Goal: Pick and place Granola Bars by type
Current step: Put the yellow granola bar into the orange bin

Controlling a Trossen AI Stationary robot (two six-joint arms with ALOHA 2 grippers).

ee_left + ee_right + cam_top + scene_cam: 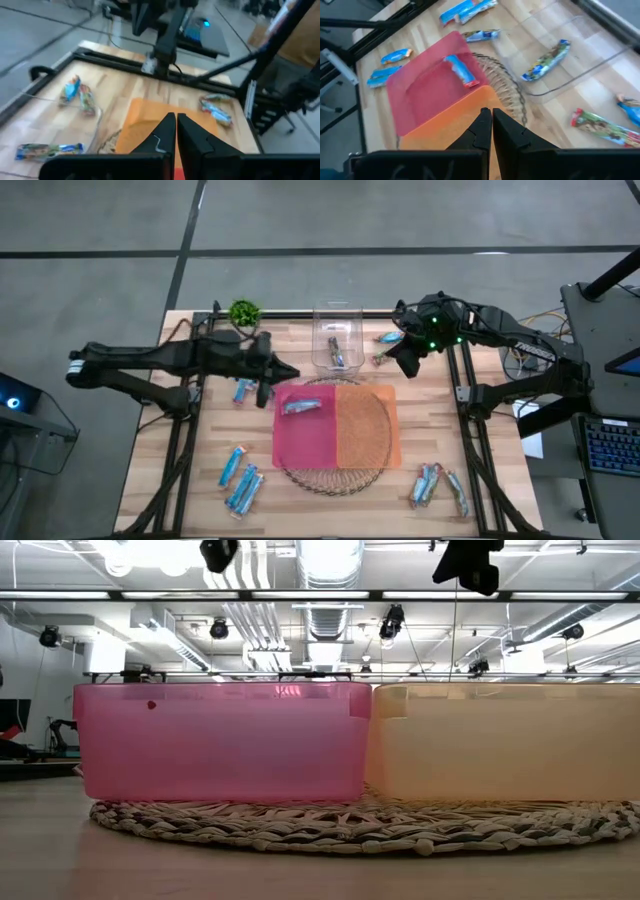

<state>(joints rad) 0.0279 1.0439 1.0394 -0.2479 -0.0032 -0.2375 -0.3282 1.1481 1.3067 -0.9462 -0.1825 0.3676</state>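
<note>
Granola bars lie scattered on the wooden table. One light blue bar [300, 407] [460, 70] lies flat in the pink bin [300, 442]. Another bar [337, 352] [547, 60] lies in the clear container [335, 320]. Loose bars lie at the left [243, 390], near left [240, 480], near right [432, 485] and far right [386, 348]. My left gripper [290, 372] [176, 122] is shut and holds nothing, hovering just beyond the pink bin's far left corner. My right gripper [405, 365] [487, 117] is shut and holds nothing, raised right of the clear container.
The orange bin [366, 425] [505, 740] stands beside the pink bin [220, 740], both on a round woven mat [330, 478] [360, 825]. A small green plant [244, 311] stands at the far edge. Black frame rails [185, 450] run along both sides.
</note>
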